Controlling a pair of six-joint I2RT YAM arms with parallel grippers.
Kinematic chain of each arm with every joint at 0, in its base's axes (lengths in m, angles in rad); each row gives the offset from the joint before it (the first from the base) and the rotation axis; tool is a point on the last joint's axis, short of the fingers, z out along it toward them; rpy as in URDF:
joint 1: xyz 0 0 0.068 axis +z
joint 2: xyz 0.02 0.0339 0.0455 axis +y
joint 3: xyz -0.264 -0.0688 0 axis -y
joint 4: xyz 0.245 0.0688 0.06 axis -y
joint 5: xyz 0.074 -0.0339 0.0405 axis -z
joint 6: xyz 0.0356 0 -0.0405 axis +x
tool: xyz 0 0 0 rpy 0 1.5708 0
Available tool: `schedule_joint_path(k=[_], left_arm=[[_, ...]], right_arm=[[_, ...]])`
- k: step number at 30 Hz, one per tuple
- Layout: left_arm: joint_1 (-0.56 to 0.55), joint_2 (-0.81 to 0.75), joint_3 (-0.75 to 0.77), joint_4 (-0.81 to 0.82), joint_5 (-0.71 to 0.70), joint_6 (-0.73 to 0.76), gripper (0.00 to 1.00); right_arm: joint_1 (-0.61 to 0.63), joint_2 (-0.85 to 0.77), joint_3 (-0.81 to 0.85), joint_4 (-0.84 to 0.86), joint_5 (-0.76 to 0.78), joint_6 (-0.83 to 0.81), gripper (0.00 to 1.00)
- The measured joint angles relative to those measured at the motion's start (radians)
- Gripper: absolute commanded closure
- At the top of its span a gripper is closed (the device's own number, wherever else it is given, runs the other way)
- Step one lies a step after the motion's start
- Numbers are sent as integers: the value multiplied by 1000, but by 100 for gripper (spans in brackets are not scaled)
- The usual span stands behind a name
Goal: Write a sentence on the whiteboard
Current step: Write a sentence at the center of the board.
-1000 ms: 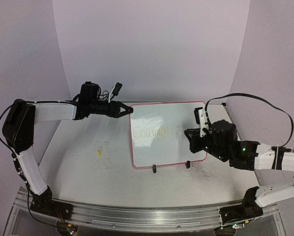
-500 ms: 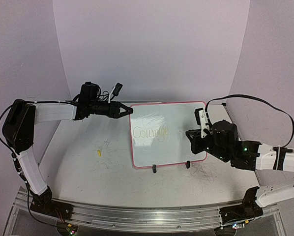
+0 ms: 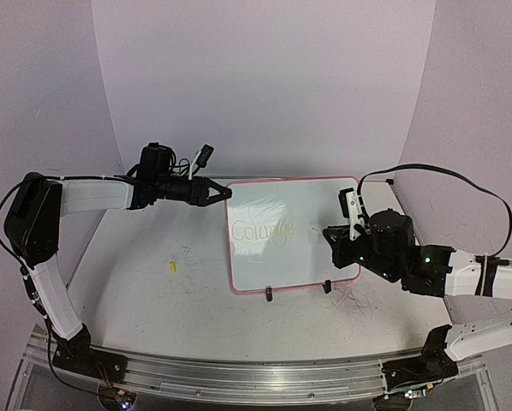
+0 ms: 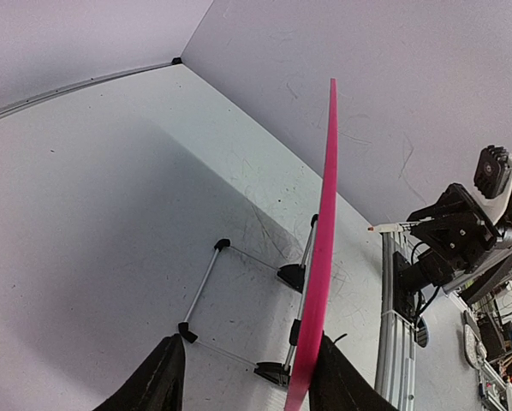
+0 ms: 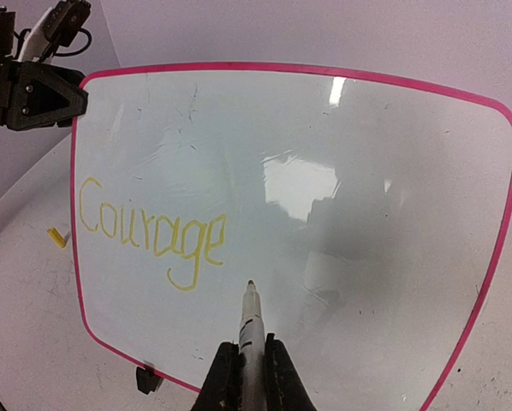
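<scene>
We see the whiteboard (image 3: 316,253) propped on the bench (image 3: 145,312) between the two arms, a little right of the middle, leaning back on its two black clip feet (image 3: 268,294). Its pink-red rim runs all round. On its left half stands the sentence (image 3: 262,231), so far the one pale-yellow word "Courage", clear in the right wrist view (image 5: 151,235) and faint from above. The rest of the glossy face (image 5: 359,282) is bare and carries bright reflections. The right tool (image 5: 252,381) is pressed together on a marker (image 5: 250,330), which points up at the board with its tip just right of and below the final "e". We cannot tell whether the tip touches the surface. From above, that tool (image 3: 337,240) sits at the board's right edge. The left tool (image 3: 220,193) reaches in at the board's upper left corner. In its own view the board shows edge-on as a pink strip (image 4: 324,240). The jaws of the left tool (image 4: 243,381) are spread: the rim lies just beside the finger on the right of that view, and the other finger is well apart from it. Behind the board that view also shows a thin wire stand (image 4: 205,287) on the bench. A small yellow piece (image 3: 172,266) lies on the bench left of the board, apart from it. A black cable (image 3: 461,181) arcs above the right arm.
</scene>
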Motion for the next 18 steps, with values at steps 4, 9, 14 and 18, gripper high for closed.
schedule_joint_path(k=[4, 9, 14, 18], left_arm=[[0, 0, 0, 0, 0, 0, 46], [-3, 0, 0, 0, 0, 1, 47], [-7, 8, 0, 0, 6, 0, 48], [-12, 13, 0, 0, 10, 1, 46]], right_arm=[[0, 9, 0, 2, -7, 3, 100], [0, 11, 0, 3, -9, 3, 100], [-9, 11, 0, 6, -13, 9, 100], [-66, 7, 0, 7, -67, 28, 100]])
